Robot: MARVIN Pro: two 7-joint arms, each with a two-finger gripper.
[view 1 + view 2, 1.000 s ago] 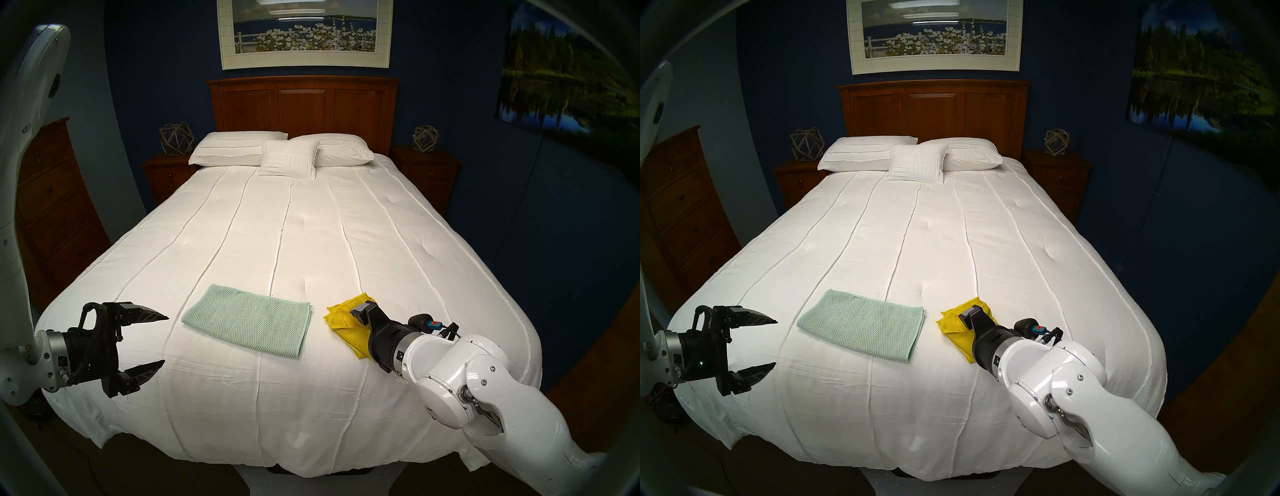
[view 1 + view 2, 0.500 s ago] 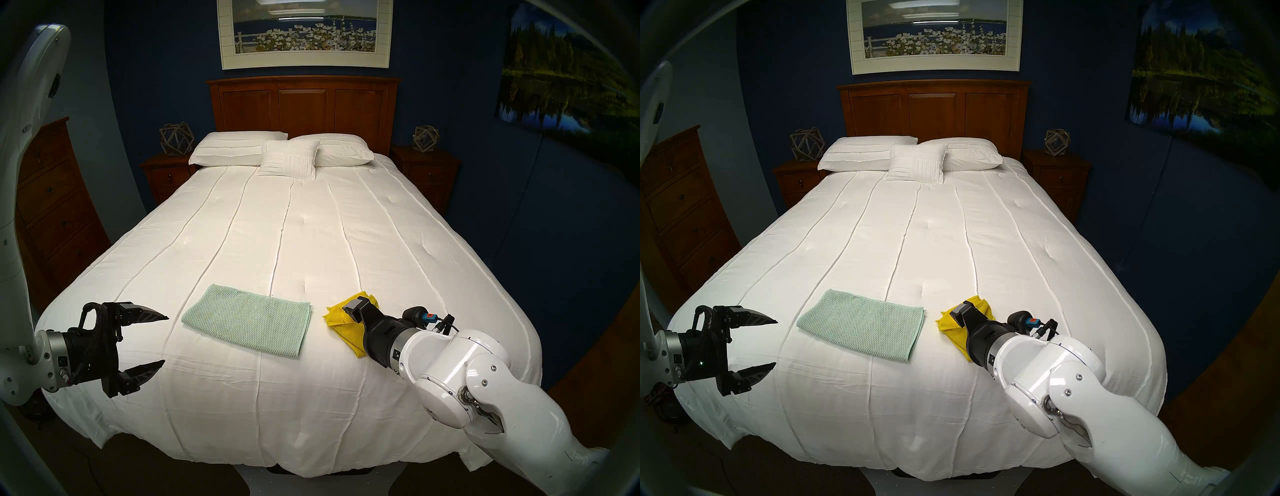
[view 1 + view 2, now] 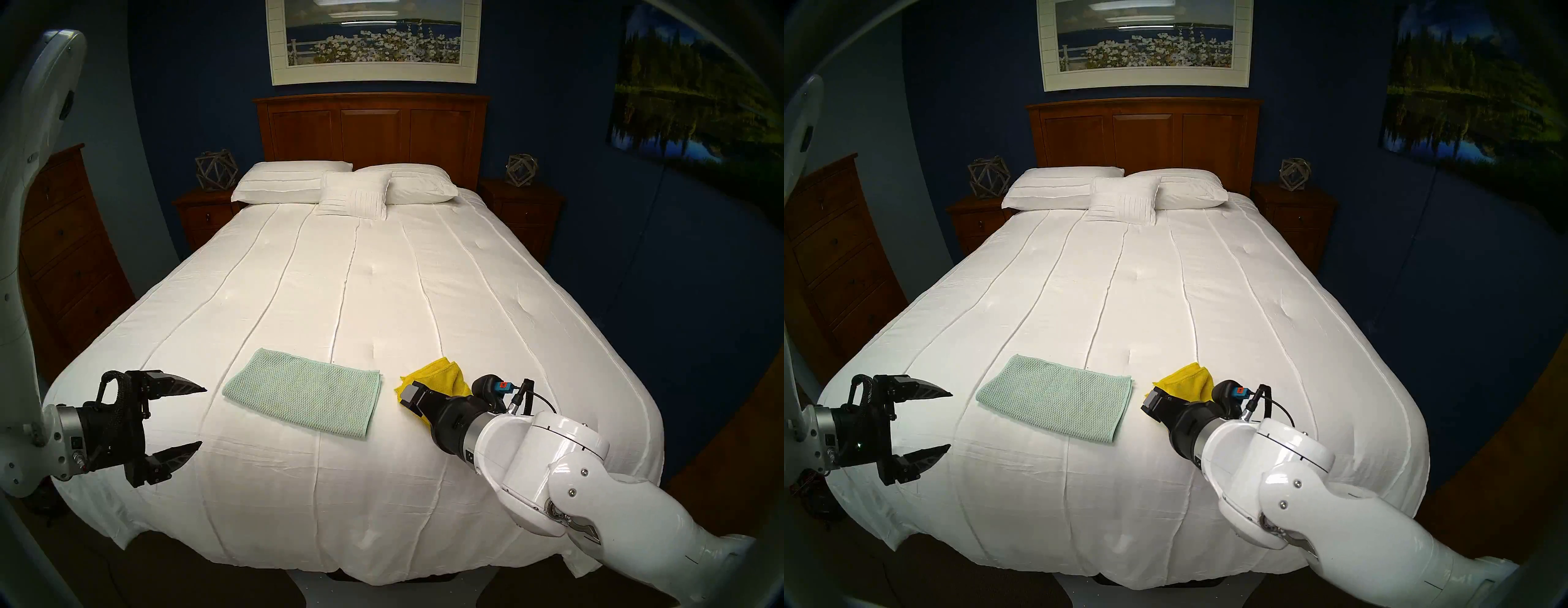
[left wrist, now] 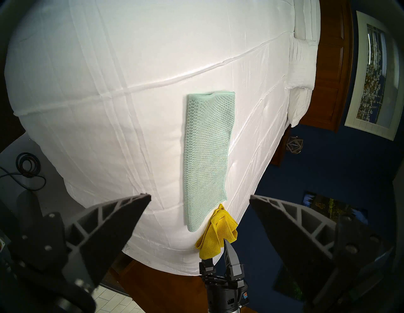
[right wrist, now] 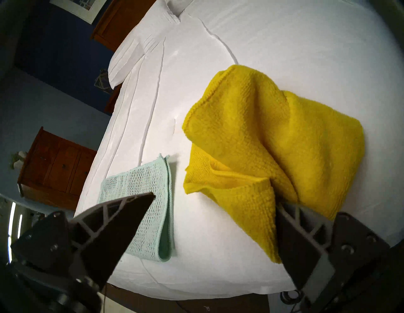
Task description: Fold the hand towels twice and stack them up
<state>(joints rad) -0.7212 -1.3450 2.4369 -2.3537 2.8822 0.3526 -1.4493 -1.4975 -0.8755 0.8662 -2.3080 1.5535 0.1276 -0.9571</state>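
Since a second before, the right gripper (image 5: 213, 204) had rolled about its own axis and slid toward the green towel (image 3: 303, 398); in the head view its fingers, earlier over the middle of the yellow towel (image 3: 441, 375), now sat at that towel's near-left edge, so more yellow showed beyond it. The left gripper (image 3: 203, 416) had not moved, and both towels lay where they had been.

The right jaws stood apart, one finger (image 5: 303, 242) touching the yellow towel's raised fold, the other (image 5: 115, 220) in front of the green towel; nothing was clamped. The left jaws were wide apart and empty, hovering off the bed's (image 3: 382, 276) near-left corner.

The green towel lay flat, folded once, near the foot of the bed. The yellow towel lay rumpled just beside it, apart.

No brand or writing could be read; an orange tag (image 3: 503, 385) on the right wrist was too small to make out.
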